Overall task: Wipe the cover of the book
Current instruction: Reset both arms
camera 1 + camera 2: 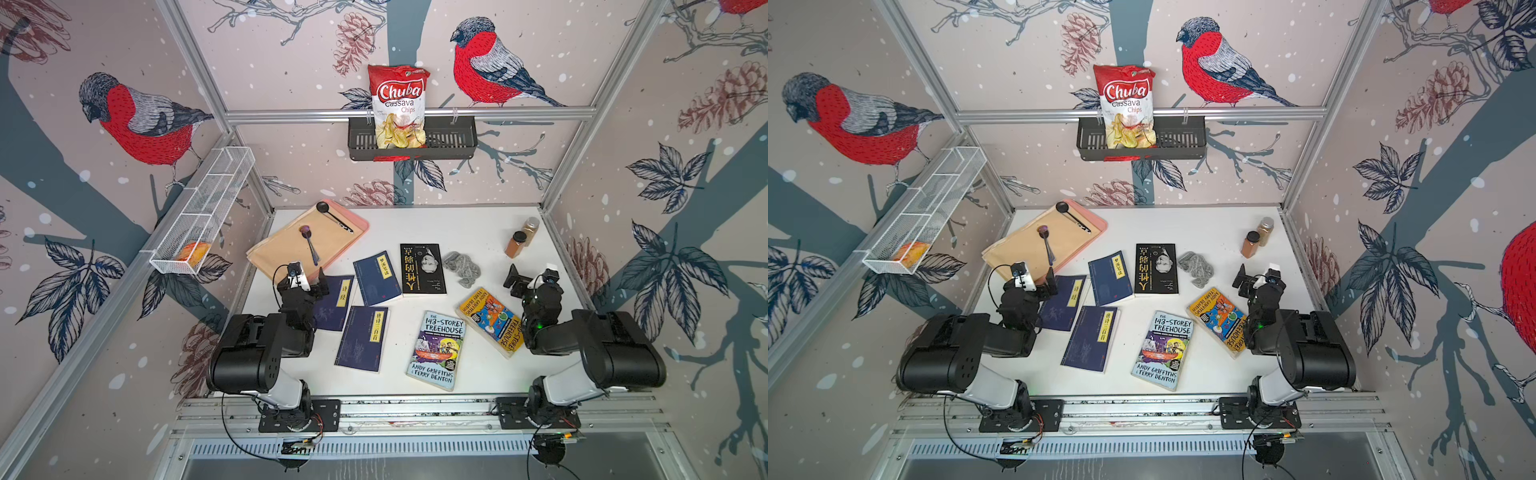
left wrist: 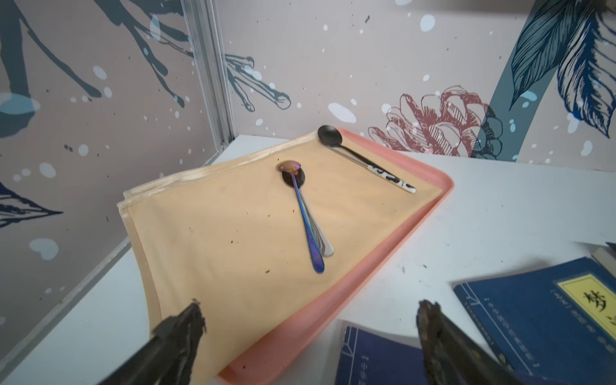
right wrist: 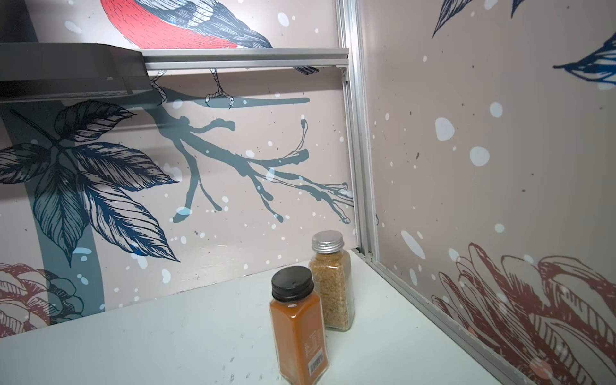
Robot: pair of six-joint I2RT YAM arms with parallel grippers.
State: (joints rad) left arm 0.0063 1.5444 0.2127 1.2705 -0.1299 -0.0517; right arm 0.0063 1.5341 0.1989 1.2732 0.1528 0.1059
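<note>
Several books lie flat on the white table (image 1: 415, 224): a black one (image 1: 422, 269), three dark blue ones (image 1: 377, 277) (image 1: 361, 338) (image 1: 334, 303), a "143-Storey Treehouse" (image 1: 438, 349) and a yellow-orange one (image 1: 490, 320). A crumpled grey cloth (image 1: 462, 268) rests just right of the black book. My left gripper (image 1: 305, 279) hovers open and empty over the near corner of the pink tray, beside a blue book (image 2: 373, 360); its fingers (image 2: 180, 333) stand wide apart. My right gripper (image 1: 532, 276) is open and empty behind the yellow-orange book. Its fingers are out of the right wrist view.
A pink tray (image 1: 359, 226) at the back left holds a beige cloth (image 2: 233, 240) with spoons (image 2: 308, 220). Two spice jars (image 3: 296, 320) (image 3: 331, 280) stand at the back right corner. A black basket (image 1: 453, 141) with a chips bag and a white wire basket (image 1: 203, 212) hang on the walls.
</note>
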